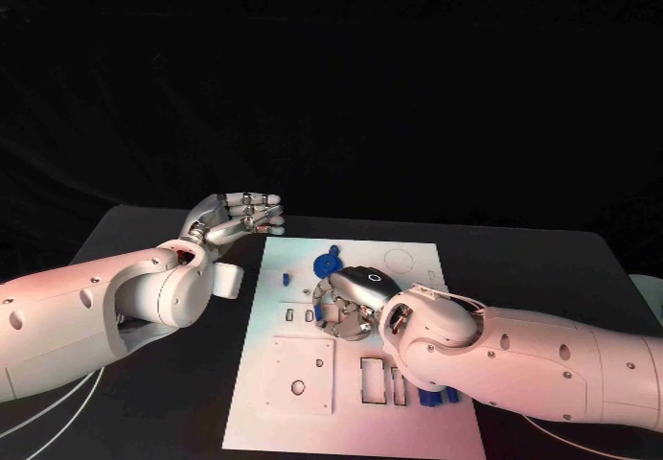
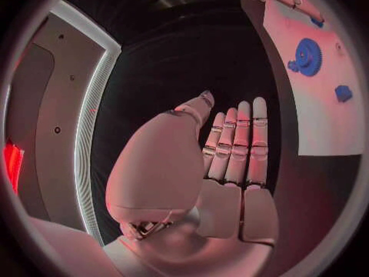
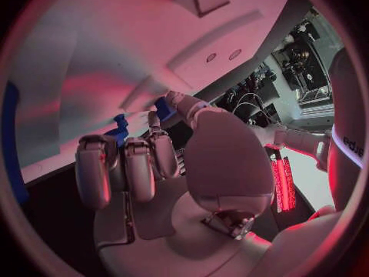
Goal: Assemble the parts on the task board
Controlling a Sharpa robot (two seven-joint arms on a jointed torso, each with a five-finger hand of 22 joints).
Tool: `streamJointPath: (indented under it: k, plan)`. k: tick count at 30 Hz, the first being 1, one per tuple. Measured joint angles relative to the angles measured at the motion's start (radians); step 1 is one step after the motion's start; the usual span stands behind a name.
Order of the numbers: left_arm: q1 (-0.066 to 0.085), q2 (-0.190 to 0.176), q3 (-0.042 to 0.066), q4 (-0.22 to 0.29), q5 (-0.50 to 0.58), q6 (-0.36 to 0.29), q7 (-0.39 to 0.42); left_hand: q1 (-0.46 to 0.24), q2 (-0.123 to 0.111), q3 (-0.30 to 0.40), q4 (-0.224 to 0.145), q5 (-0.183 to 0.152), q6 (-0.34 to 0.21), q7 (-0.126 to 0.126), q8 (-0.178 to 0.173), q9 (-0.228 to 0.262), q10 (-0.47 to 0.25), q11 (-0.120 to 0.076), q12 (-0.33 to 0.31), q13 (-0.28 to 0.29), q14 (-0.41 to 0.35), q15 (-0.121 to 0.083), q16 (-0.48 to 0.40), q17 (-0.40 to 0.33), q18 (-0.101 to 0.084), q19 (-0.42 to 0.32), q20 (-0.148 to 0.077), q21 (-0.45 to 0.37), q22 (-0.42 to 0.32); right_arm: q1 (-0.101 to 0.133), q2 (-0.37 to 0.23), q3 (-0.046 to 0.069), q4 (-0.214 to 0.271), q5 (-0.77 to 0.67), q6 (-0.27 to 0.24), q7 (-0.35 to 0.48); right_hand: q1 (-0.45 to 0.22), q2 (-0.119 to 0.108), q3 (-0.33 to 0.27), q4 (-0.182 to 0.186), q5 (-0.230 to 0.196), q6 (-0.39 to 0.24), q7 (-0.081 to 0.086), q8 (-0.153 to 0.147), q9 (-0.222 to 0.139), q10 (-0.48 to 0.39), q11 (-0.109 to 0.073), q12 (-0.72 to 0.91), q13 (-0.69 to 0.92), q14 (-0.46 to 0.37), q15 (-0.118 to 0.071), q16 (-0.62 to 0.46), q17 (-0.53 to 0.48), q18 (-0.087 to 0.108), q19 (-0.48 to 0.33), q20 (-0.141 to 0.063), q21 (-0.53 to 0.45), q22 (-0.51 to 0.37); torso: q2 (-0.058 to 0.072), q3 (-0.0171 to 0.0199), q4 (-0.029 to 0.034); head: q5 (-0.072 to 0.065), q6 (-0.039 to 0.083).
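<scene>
- Task board (image 1: 415, 422) lies mid-table; blue gear (image 1: 328, 263) rests near its far edge, just beyond the right hand (image 1: 349, 299)
- right hand nearer, curled, pinching a small blue part (image 3: 163, 109)
- left hand (image 1: 238, 216) released, off the board's far left corner

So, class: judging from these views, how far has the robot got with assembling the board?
Early on. Done: a blue gear seems seated on the board. In hand: the right hand hovers at mid-board above small blue parts; whether it holds one is unclear. Left: loose pieces near the slots. The left hand waits open.
</scene>
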Motion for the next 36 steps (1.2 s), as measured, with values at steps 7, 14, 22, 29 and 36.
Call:
streamJointPath:
  k: [7, 14, 22, 29, 36]
  plan:
    - [0.000, -0.001, 0.000, 0.000, 0.000, 0.000, -0.001, 0.000, 0.000, 0.000, 0.000, 0.000, 0.000, 0.000, 0.000, 0.000, 0.000, 0.000, 0.000, 0.000, 0.000, 0.000, 0.000, 0.000, 0.000, 0.000, 0.000, 0.000, 0.000, 0.000, 0.000, 0.000, 0.004, -0.001, -0.002, 0.000, 0.000, 0.000, -0.033, 0.008, -0.025, -0.029, 0.009, -0.012, -0.005, -0.012, 0.009, -0.010, 0.000, 0.000, 0.008, 0.000, 0.000, 0.000, 0.000, 0.007, -0.010, 0.000, 0.000, 0.0000, -0.0002, -0.002, -0.002]
    - [0.000, -0.001, 0.000, -0.003, -0.004, 0.001, -0.006, 0.000, 0.000, 0.006, 0.000, 0.000, 0.000, 0.000, 0.000, 0.000, 0.000, 0.000, 0.000, 0.000, 0.000, 0.000, 0.000, 0.001, 0.000, -0.004, 0.004, 0.005, 0.001, 0.000, -0.025, 0.000, 0.028, -0.003, -0.032, 0.006, 0.030, 0.006, -0.136, 0.033, -0.036, -0.076, 0.018, -0.019, -0.018, -0.033, 0.017, -0.020, 0.000, 0.000, 0.022, -0.006, 0.000, 0.000, 0.000, 0.014, -0.017, 0.000, 0.000, 0.0000, 0.0001, -0.005, -0.003]
    - [0.000, -0.003, 0.000, -0.016, -0.063, 0.003, -0.068, -0.097, -0.019, 0.004, 0.058, 0.000, 0.046, -0.031, 0.017, 0.014, 0.093, -0.034, 0.018, 0.009, 0.135, -0.044, 0.089, 0.059, 0.000, 0.065, -0.029, 0.079, 0.031, 0.033, -0.127, 0.006, 0.068, 0.095, -0.142, 0.121, 0.083, 0.046, -0.188, 0.068, -0.009, -0.070, 0.018, 0.001, -0.025, -0.037, 0.016, -0.020, 0.000, -0.002, 0.023, -0.014, 0.000, 0.005, -0.007, 0.024, -0.055, 0.000, -0.006, 0.0007, -0.0016, 0.002, 0.002]
    - [0.000, -0.002, 0.000, -0.025, -0.197, 0.039, -0.215, -0.174, -0.021, -0.005, 0.143, 0.000, 0.106, -0.059, 0.053, 0.042, 0.224, -0.081, 0.090, 0.055, 0.356, -0.104, 0.328, 0.212, 0.000, 0.222, -0.092, 0.230, 0.102, 0.086, -0.229, 0.008, 0.070, 0.410, -0.171, 0.318, 0.095, 0.058, -0.149, 0.074, 0.018, -0.043, 0.008, 0.024, -0.025, -0.051, 0.009, -0.035, 0.000, -0.002, 0.023, -0.027, 0.000, 0.016, -0.028, 0.019, -0.093, 0.000, -0.018, 0.0032, -0.0058, 0.010, -0.002]
    - [0.008, 0.015, 0.000, -0.028, -0.392, 0.119, -0.398, -0.266, 0.013, -0.031, 0.143, -0.004, 0.090, -0.094, 0.155, 0.146, 0.231, -0.121, 0.393, 0.310, 0.487, -0.143, 0.992, 0.928, -0.024, 0.389, -0.136, 0.598, 0.511, 0.116, -0.298, 0.009, 0.039, 0.685, -0.165, 0.422, 0.095, 0.058, -0.144, 0.079, 0.027, -0.040, 0.005, 0.028, -0.026, -0.051, 0.009, -0.035, 0.000, -0.002, 0.023, -0.027, 0.000, 0.016, -0.027, 0.019, -0.093, 0.000, -0.034, 0.0077, -0.0065, 0.014, -0.016]
